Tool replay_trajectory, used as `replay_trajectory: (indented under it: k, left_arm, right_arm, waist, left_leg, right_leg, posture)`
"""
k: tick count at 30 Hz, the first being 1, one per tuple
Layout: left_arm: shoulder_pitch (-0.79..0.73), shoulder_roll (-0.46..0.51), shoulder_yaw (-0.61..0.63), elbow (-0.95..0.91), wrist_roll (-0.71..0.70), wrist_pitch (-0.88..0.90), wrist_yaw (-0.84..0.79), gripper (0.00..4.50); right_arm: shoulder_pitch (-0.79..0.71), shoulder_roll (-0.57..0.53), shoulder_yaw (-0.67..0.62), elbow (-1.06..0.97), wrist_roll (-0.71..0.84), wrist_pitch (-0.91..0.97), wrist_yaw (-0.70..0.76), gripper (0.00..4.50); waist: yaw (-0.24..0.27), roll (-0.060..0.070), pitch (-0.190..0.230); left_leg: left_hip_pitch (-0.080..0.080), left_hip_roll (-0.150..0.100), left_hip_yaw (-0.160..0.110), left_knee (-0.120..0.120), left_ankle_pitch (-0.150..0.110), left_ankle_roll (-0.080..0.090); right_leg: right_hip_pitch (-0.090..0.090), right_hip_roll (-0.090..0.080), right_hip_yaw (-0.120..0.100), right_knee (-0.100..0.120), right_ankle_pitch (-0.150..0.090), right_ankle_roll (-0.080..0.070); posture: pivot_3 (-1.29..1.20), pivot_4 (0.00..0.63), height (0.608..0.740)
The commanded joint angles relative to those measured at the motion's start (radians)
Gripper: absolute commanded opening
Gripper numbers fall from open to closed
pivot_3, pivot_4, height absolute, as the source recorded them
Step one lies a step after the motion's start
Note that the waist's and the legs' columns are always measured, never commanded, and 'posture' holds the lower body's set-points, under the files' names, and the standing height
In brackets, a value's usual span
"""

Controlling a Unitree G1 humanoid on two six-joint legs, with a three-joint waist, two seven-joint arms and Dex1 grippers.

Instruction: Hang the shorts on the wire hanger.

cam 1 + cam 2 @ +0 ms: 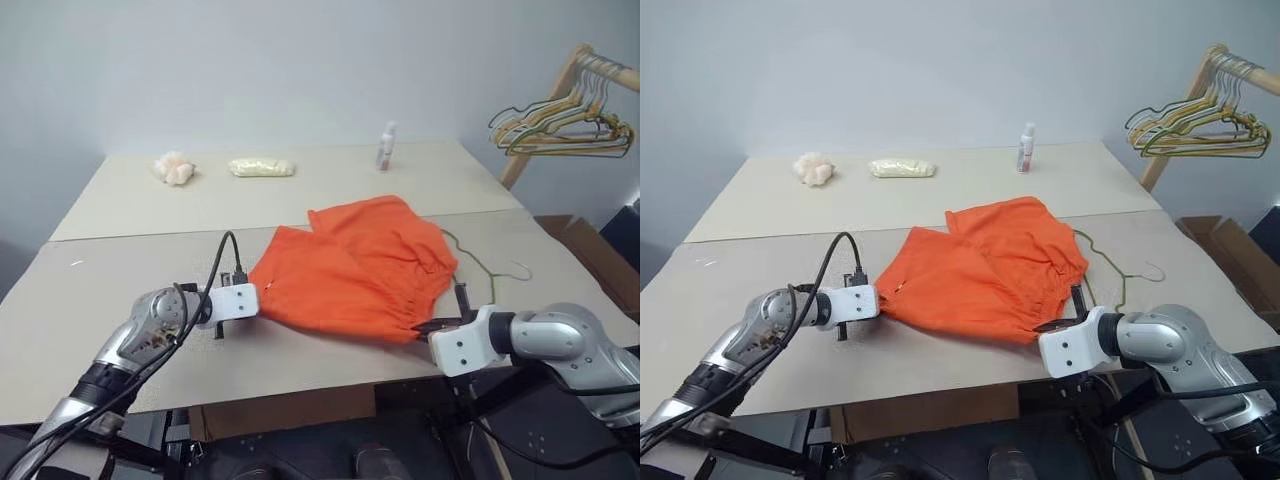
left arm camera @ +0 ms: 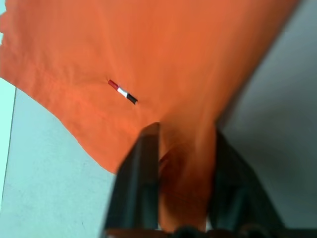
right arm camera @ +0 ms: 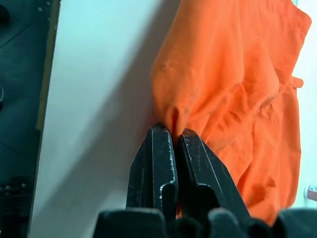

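The shorts [image 1: 355, 268], bright orange soft cloth with a gathered, puckered waistband, lie crumpled in the middle of the head view on a pale matte table [image 1: 130, 270]. The left gripper [image 2: 182, 163], at lower left, has its two flat black fingers set around a fold of the orange fabric near a small red, white and black tag [image 2: 122, 91]. The right gripper [image 3: 174, 144], at lower right, pinches a bunched ridge of the waistband between fingers pressed nearly together. The wire hanger [image 1: 490, 262], thin dark bent metal, lies partly under the shorts' right edge, its curved hook poking out on the tabletop.
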Motion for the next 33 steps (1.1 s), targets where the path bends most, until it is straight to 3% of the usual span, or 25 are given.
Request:
replay_trajectory:
  k: [1, 5, 9, 13, 22, 25, 29, 33]
  left_arm:
    - [-0.053, -0.001, 0.013, 0.06, 0.015, -0.021, 0.017, 0.02]
    - [-0.079, 0.044, 0.027, 0.07, -0.047, -0.08, -0.104, 0.02]
    - [-0.06, 0.151, 0.043, 0.054, -0.103, -0.231, -0.228, 0.02]
    - [-0.004, 0.245, 0.081, 0.003, -0.15, -0.257, -0.285, 0.02]
    - [0.467, 0.559, 0.337, -0.364, -0.36, -0.196, -0.448, 0.02]
    - [0.658, 0.586, 0.479, -0.493, -0.407, -0.162, -0.491, 0.02]
    - [0.894, 0.549, 0.686, -0.703, -0.512, -0.055, -0.611, 0.02]
    - [0.931, 0.513, 0.715, -0.791, -0.562, 0.044, -0.585, 0.02]
  right_arm:
    - [-0.012, -0.008, -0.042, -0.021, 0.023, 0.007, 0.004, 0.0]
    - [-0.04, 0.015, -0.03, 0.014, 0.011, -0.002, -0.012, 0.0]
    - [-0.087, 0.065, -0.009, 0.092, -0.043, -0.056, -0.077, 0.0]
    - [-0.124, 0.102, 0.014, 0.151, -0.072, -0.102, -0.109, 0.0]
    - [-0.158, 0.109, 0.059, 0.267, -0.087, -0.264, -0.139, 0.0]
    - [-0.157, 0.098, 0.065, 0.289, -0.076, -0.305, -0.14, 0.0]
    - [-0.137, 0.047, 0.057, 0.313, -0.017, -0.381, -0.098, 0.0]
    - [-0.153, 0.009, 0.062, 0.324, 0.071, -0.41, -0.028, 0.0]
  waist:
    - [-0.005, 0.0, 0.0]
    - [-0.017, 0.0, 0.0]
    - [-0.039, 0.0, 0.0]
    - [-0.047, 0.0, 0.0]
    - [-0.042, 0.001, 0.001]
    - [-0.031, 0.001, 0.001]
    - [-0.013, 0.001, 0.003]
    - [0.011, 0.002, 0.004]
  left_leg:
    - [0.0, 0.0, 0.0, 0.0, 0.0, 0.0]
    - [-0.001, 0.0, -0.001, 0.0, 0.0, 0.0]
    - [-0.002, 0.0, -0.001, 0.0, 0.0, 0.0]
    - [-0.001, 0.001, -0.001, 0.0, 0.0, 0.0]
    - [0.0, 0.003, -0.001, -0.001, 0.0, 0.0]
    - [0.001, 0.003, -0.001, -0.002, 0.0, 0.0]
    - [0.001, 0.003, 0.0, -0.002, 0.0, 0.001]
    - [0.006, 0.003, 0.001, -0.002, -0.001, 0.001]
  right_leg:
    - [0.0, 0.0, 0.0, 0.0, 0.0, 0.0]
    - [-0.001, 0.0, 0.0, 0.0, 0.0, 0.0]
    - [-0.002, 0.0, 0.0, 0.0, 0.0, 0.0]
    - [-0.001, -0.001, 0.0, 0.001, 0.0, 0.0]
    - [-0.001, -0.002, 0.0, 0.003, 0.0, 0.0]
    - [-0.001, -0.002, 0.0, 0.002, 0.0, 0.001]
    - [-0.001, -0.002, 0.0, 0.001, -0.001, 0.0]
    - [0.005, -0.002, 0.0, 0.0, -0.001, 0.001]
  posture:
    - [-0.23, 0.004, 0.74]
    - [-0.23, 0.002, 0.74]
    - [-0.21, 0.001, 0.74]
    - [-0.18, 0.003, 0.74]
    - [-0.14, 0.017, 0.74]
    - [-0.13, 0.019, 0.74]
    - [-0.11, 0.024, 0.74]
    - [-0.11, 0.022, 0.74]
